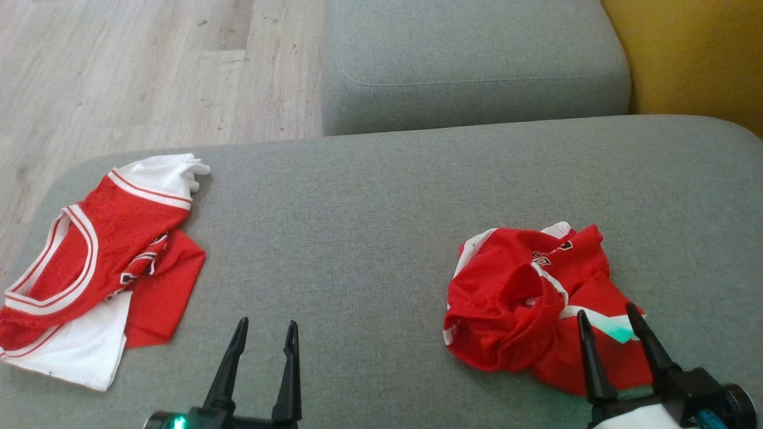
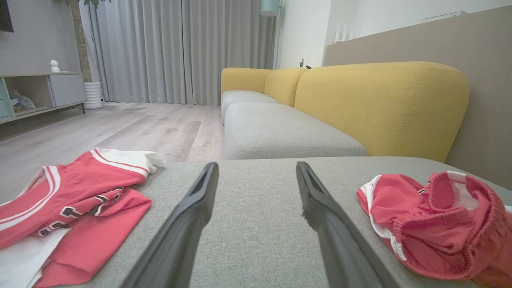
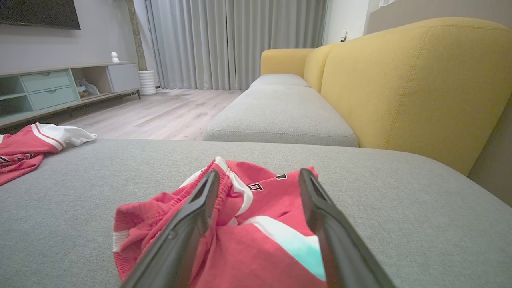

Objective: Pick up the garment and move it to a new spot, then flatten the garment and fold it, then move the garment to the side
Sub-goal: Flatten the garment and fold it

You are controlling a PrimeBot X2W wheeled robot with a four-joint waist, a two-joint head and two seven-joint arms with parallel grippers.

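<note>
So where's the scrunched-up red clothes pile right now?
In the head view, the crumpled red garment lies on the grey cushion at the robot's right, at the tips of the open right end effector.

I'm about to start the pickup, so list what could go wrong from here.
1. The shorts lie bunched in folds; the open right claw, at their near edge, may pinch a single layer and lift a tangle.
2. The jersey lies at the left end of the same cushion; a new spot there could overlap it.
</note>
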